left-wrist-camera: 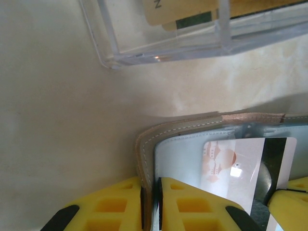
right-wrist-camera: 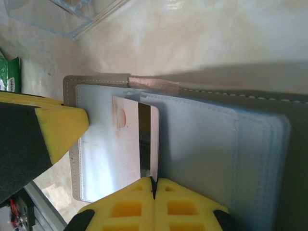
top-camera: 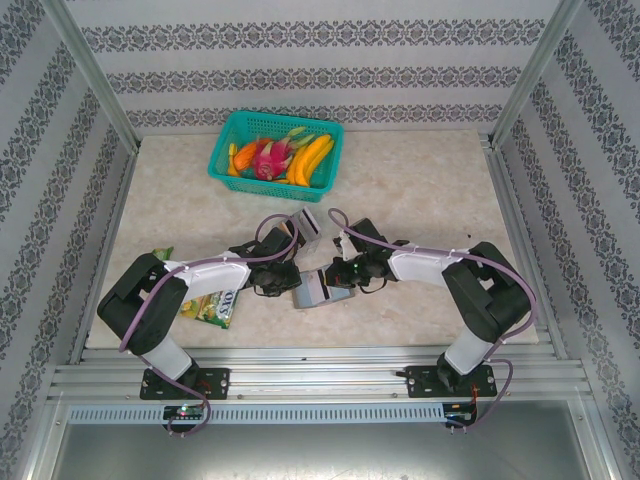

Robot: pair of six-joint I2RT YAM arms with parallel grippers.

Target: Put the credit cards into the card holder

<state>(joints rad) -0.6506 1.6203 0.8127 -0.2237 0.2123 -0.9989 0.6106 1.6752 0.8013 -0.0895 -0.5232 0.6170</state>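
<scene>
The card holder [top-camera: 313, 290] lies open at the table's front middle, grey inside with a tan stitched outer edge [left-wrist-camera: 192, 126]. My left gripper [left-wrist-camera: 151, 202] is shut on the holder's edge, one yellow finger on each side of it. A white credit card [right-wrist-camera: 134, 139] with a dark stripe stands over the holder's left panel [right-wrist-camera: 101, 159]. Its far part looks tucked under a translucent pocket [left-wrist-camera: 226, 161]. My right gripper [right-wrist-camera: 154, 185] is shut on the card's near edge. More credit cards [left-wrist-camera: 178, 9], the top one tan, sit in a clear box.
The clear open-top box [top-camera: 305, 232] stands just behind the holder. A green-yellow snack packet [top-camera: 212, 308] lies by the left arm. A teal basket [top-camera: 277, 150] of toy fruit sits at the back. My left finger [right-wrist-camera: 53, 130] shows beside the holder in the right wrist view.
</scene>
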